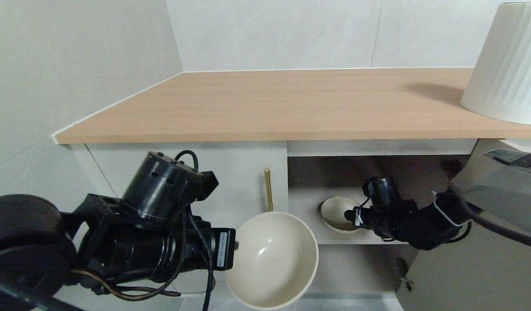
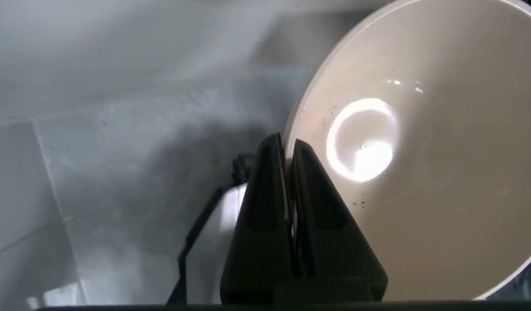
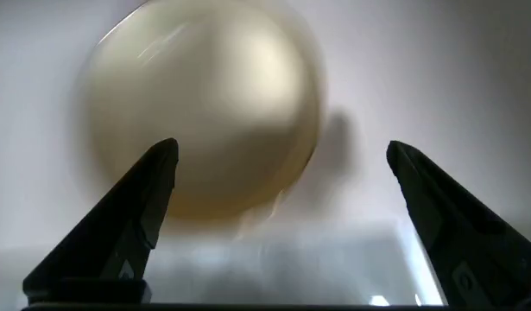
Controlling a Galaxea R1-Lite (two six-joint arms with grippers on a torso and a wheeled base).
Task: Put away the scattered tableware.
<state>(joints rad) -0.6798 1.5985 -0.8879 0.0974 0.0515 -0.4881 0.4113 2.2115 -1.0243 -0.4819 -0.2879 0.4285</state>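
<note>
My left gripper (image 1: 236, 245) is shut on the rim of a large cream bowl (image 1: 271, 260), holding it tilted in front of the cabinet, below the counter. In the left wrist view the two fingers (image 2: 287, 199) pinch the bowl (image 2: 420, 147) at its edge. A smaller cream bowl (image 1: 338, 213) sits on the shelf (image 1: 308, 207) inside the open cabinet. My right gripper (image 1: 349, 215) is at that bowl's near side, inside the cabinet. In the right wrist view its fingers (image 3: 148, 207) stand wide apart with the small bowl (image 3: 205, 112) just beyond them, not gripped.
The wooden countertop (image 1: 291, 103) runs above the cabinet, with a white ribbed lampshade (image 1: 507, 65) at its right end. A closed door with a brass handle (image 1: 268, 188) is left of the open compartment. The open cabinet door (image 1: 485, 242) hangs at the right.
</note>
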